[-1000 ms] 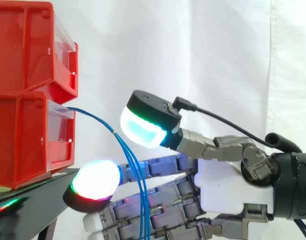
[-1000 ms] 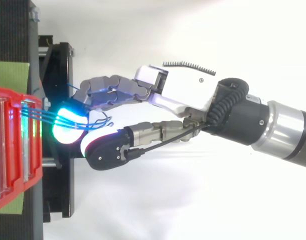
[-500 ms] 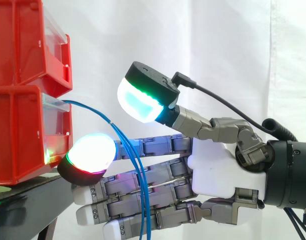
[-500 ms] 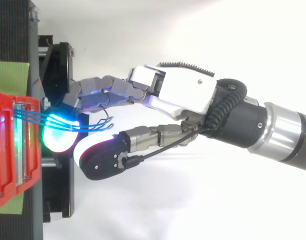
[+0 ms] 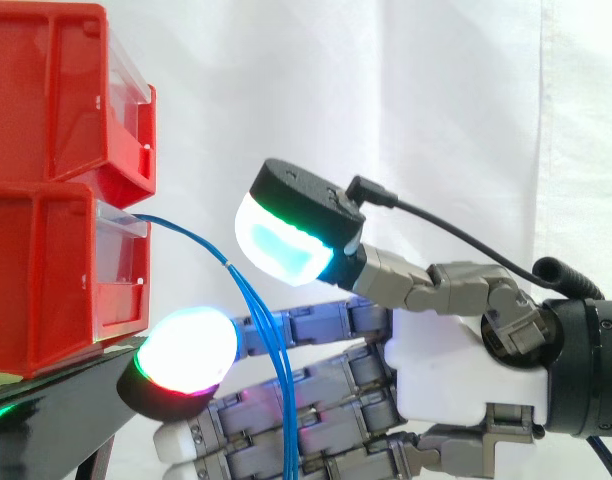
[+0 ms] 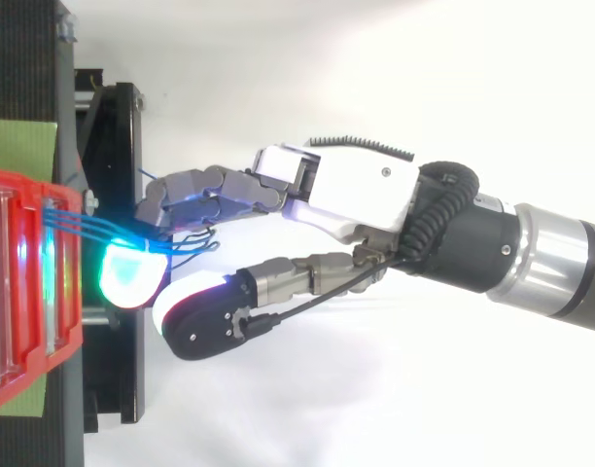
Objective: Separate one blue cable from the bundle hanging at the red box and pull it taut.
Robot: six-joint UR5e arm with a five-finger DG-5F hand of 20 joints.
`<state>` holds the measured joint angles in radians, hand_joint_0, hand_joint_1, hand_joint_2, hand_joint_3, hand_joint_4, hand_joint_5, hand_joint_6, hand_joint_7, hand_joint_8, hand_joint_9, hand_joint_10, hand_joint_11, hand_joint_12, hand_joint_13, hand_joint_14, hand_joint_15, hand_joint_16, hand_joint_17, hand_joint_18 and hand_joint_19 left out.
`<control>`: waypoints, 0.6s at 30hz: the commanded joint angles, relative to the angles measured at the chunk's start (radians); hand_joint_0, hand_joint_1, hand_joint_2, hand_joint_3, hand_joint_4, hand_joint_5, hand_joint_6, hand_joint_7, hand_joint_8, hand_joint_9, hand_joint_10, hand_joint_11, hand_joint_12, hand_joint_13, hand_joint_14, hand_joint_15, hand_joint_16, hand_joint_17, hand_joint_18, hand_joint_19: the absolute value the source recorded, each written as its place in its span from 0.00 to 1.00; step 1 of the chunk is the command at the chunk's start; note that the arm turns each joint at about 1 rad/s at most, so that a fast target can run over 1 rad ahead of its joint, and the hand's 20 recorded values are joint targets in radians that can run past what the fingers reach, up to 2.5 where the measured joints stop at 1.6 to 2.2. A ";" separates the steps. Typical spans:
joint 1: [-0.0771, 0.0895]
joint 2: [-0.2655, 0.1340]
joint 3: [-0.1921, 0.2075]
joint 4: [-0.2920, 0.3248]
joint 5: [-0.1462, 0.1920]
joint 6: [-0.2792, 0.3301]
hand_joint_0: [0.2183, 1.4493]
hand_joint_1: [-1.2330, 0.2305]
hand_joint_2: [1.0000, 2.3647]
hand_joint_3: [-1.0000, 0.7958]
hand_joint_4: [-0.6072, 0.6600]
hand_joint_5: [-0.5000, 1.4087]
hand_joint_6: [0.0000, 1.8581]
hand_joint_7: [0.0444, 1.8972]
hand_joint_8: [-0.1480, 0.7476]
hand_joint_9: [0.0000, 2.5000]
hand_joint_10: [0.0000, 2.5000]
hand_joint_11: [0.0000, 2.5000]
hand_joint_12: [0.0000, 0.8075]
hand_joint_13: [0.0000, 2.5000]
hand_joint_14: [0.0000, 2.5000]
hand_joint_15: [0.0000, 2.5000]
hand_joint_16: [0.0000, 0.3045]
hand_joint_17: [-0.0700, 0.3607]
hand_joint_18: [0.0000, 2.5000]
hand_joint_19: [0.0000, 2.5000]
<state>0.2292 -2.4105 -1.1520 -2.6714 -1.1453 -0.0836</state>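
Several thin blue cables [image 5: 276,350] arc from the glossy red plastic box [image 5: 46,270]. The hand [image 5: 441,375] lies open, bent fingers gripping nothing.

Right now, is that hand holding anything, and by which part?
Nothing is held: the hand is open, the blue cables hang across its bent fingers, thumb apart.

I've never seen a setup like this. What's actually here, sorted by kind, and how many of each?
Red plastic bins, stacked one on the other: 2
Bundle of thin blue cables: 1
Black stand under the bins: 1
Robot hand with glowing fingertip pads: 1
Total: 5
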 commanded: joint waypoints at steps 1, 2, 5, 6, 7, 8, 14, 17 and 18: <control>-0.004 -0.001 0.000 -0.022 -0.001 0.018 0.28 0.50 0.00 0.28 0.70 0.18 0.27 0.50 0.47 0.26 0.01 0.17 0.38 0.19 0.00 0.09 0.12 0.36 0.15 0.15; -0.004 -0.001 0.000 -0.024 -0.001 0.022 0.28 0.50 0.00 0.28 0.70 0.18 0.27 0.50 0.47 0.26 0.01 0.17 0.38 0.19 0.00 0.09 0.12 0.36 0.15 0.15; -0.005 0.001 0.000 -0.025 0.001 0.036 0.28 0.50 0.00 0.28 0.70 0.18 0.27 0.50 0.47 0.26 0.01 0.17 0.38 0.19 0.00 0.09 0.12 0.36 0.15 0.15; -0.005 -0.001 0.000 -0.025 0.001 0.036 0.28 0.50 0.00 0.28 0.70 0.18 0.27 0.50 0.47 0.26 0.01 0.17 0.38 0.19 0.00 0.09 0.12 0.36 0.15 0.15; -0.007 0.001 0.000 -0.025 -0.001 0.036 0.28 0.50 0.00 0.28 0.70 0.18 0.27 0.50 0.47 0.26 0.01 0.17 0.38 0.19 0.00 0.09 0.12 0.36 0.15 0.15; -0.007 -0.001 0.000 -0.025 -0.001 0.036 0.28 0.50 0.00 0.28 0.69 0.18 0.27 0.50 0.47 0.26 0.01 0.17 0.38 0.19 0.00 0.09 0.12 0.36 0.15 0.15; -0.011 -0.001 0.000 -0.033 -0.002 0.034 0.28 0.50 0.00 0.28 0.70 0.18 0.27 0.50 0.47 0.26 0.01 0.17 0.38 0.19 0.00 0.09 0.12 0.36 0.15 0.15; -0.014 -0.001 -0.002 -0.047 -0.004 0.036 0.28 0.50 0.00 0.28 0.70 0.18 0.27 0.50 0.47 0.26 0.01 0.17 0.38 0.19 0.00 0.09 0.12 0.36 0.15 0.15; -0.016 0.001 0.000 -0.055 -0.005 0.039 0.28 0.50 0.00 0.28 0.70 0.18 0.27 0.50 0.47 0.26 0.01 0.17 0.38 0.19 0.00 0.09 0.12 0.36 0.15 0.15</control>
<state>0.2169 -2.4108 -1.1530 -2.7109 -1.1487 -0.0478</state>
